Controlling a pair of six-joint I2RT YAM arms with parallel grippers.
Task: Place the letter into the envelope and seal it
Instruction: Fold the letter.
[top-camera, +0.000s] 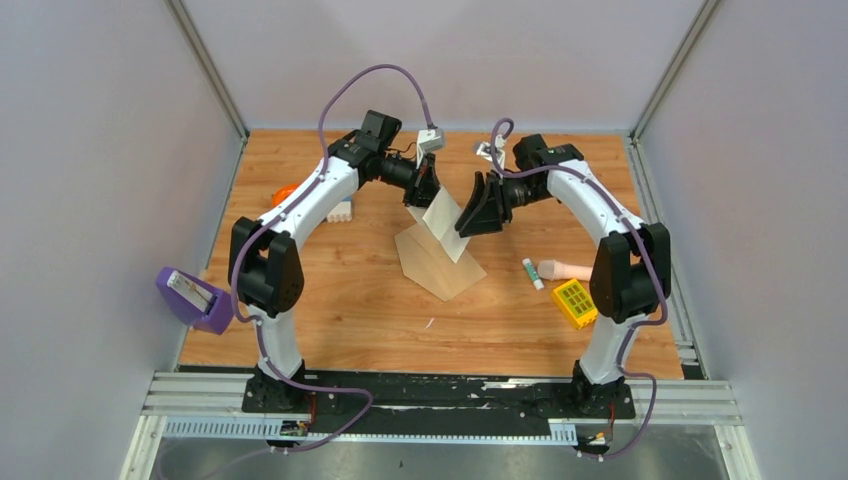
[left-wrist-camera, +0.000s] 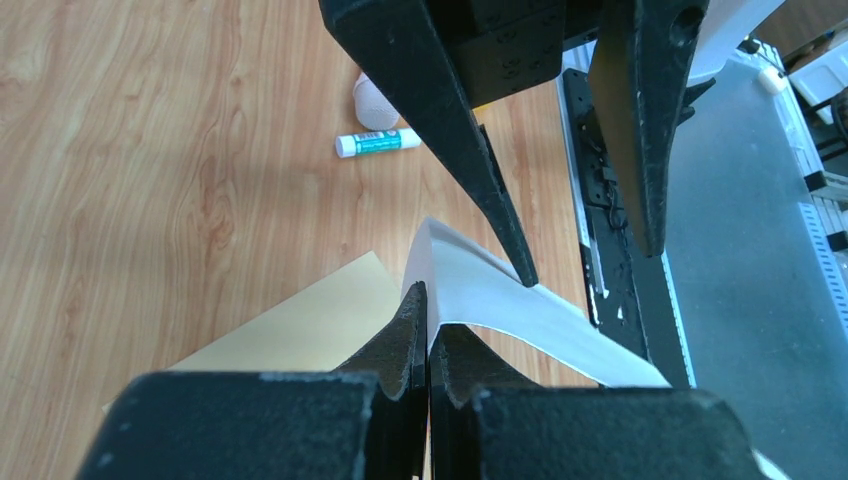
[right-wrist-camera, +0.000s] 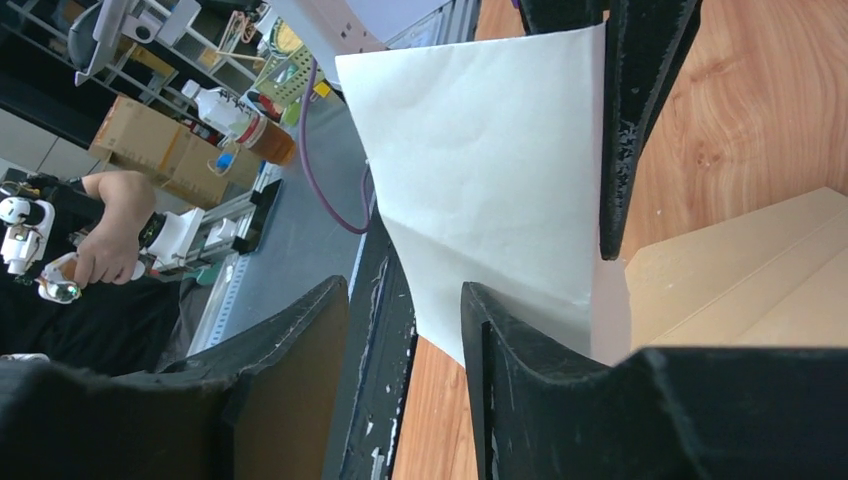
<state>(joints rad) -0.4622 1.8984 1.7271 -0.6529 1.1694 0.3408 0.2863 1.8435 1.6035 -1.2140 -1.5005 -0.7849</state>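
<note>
The letter (top-camera: 447, 222) is a pale sheet held up off the table, tilted over the tan envelope (top-camera: 438, 265), which lies flat at mid-table. My left gripper (top-camera: 425, 193) is shut on the letter's upper edge; in the left wrist view its tips (left-wrist-camera: 428, 310) pinch the sheet (left-wrist-camera: 500, 300), and the envelope (left-wrist-camera: 300, 330) lies below. My right gripper (top-camera: 478, 215) stands open at the sheet's right side. In the right wrist view its jaws (right-wrist-camera: 403, 290) gape apart, and the letter (right-wrist-camera: 490, 170) runs behind one finger (right-wrist-camera: 520, 350), not pinched. The envelope (right-wrist-camera: 740, 280) shows at the right.
A glue stick (top-camera: 532, 273), a pink roll (top-camera: 565, 270) and a yellow box (top-camera: 575, 303) lie right of the envelope. A white block (top-camera: 340, 211) and an orange item (top-camera: 283, 193) sit at the left. A purple holder (top-camera: 195, 298) hangs off the table's left edge.
</note>
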